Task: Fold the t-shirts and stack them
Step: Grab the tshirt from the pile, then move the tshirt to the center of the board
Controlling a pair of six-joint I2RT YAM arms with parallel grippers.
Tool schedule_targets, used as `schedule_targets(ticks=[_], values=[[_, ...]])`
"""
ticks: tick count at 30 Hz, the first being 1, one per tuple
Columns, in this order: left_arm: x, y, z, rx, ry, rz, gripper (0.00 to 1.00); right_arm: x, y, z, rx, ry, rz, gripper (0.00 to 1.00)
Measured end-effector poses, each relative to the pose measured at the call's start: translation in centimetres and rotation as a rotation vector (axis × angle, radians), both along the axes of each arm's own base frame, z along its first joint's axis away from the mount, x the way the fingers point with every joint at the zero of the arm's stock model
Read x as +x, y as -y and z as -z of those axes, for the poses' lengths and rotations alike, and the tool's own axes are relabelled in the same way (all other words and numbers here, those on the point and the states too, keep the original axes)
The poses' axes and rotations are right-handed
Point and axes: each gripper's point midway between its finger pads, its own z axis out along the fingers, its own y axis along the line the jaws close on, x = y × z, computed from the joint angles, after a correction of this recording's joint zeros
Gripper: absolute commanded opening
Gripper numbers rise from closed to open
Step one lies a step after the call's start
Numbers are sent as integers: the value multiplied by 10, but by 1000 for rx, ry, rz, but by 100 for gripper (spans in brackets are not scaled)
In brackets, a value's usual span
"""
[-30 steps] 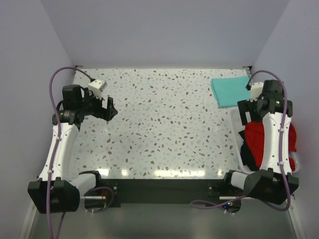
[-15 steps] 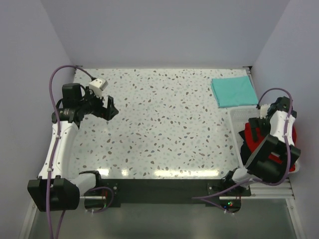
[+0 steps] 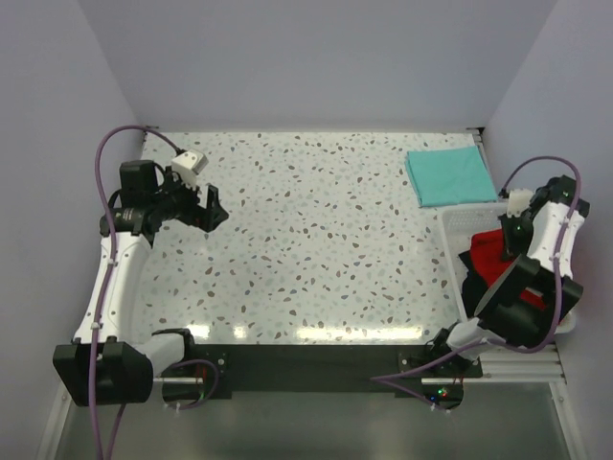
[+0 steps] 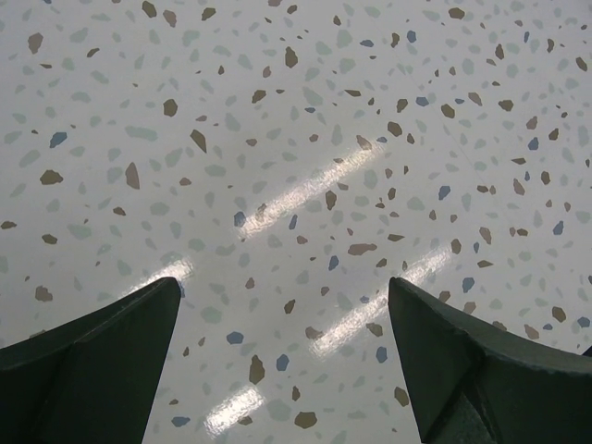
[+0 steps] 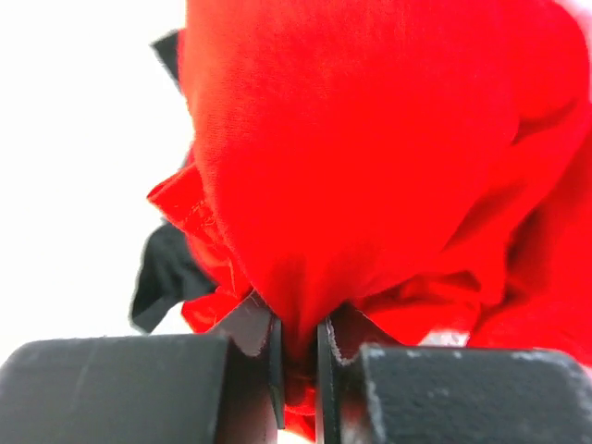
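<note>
The red t-shirt [image 5: 370, 148] bunches up in the white basket [image 3: 452, 226] at the right, and my right gripper [image 5: 298, 347] is shut on a pinch of its cloth. Seen from above, that red t-shirt [image 3: 488, 257] shows beside my right gripper [image 3: 510, 240]. A black t-shirt [image 5: 166, 273] lies under the red one; from above, the black t-shirt [image 3: 474, 286] peeks out at the basket's left side. The mint-teal t-shirt [image 3: 447, 175] lies folded flat at the table's far right. My left gripper [image 3: 209, 211] hovers open over bare table at the left; in its wrist view the left gripper [image 4: 282, 361] holds nothing.
The speckled table [image 3: 316, 230] stretches between the arms. Grey walls close in the back and both sides. The basket stands against the right wall, next to the right arm's base.
My right gripper dropped into the basket and closed on the red t-shirt; a second ago it stood open above it. The left arm has barely moved.
</note>
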Motion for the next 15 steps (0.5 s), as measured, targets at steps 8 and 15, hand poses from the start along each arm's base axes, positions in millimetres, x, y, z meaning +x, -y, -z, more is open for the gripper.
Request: schedule_targets(ticks=[8, 15], values=[[2, 3, 2, -13, -7, 14, 100, 47, -43, -134, 29, 342, -143, 0], [5, 3, 3, -22, -10, 13, 100, 96, -182, -269, 147, 705, -495, 0]])
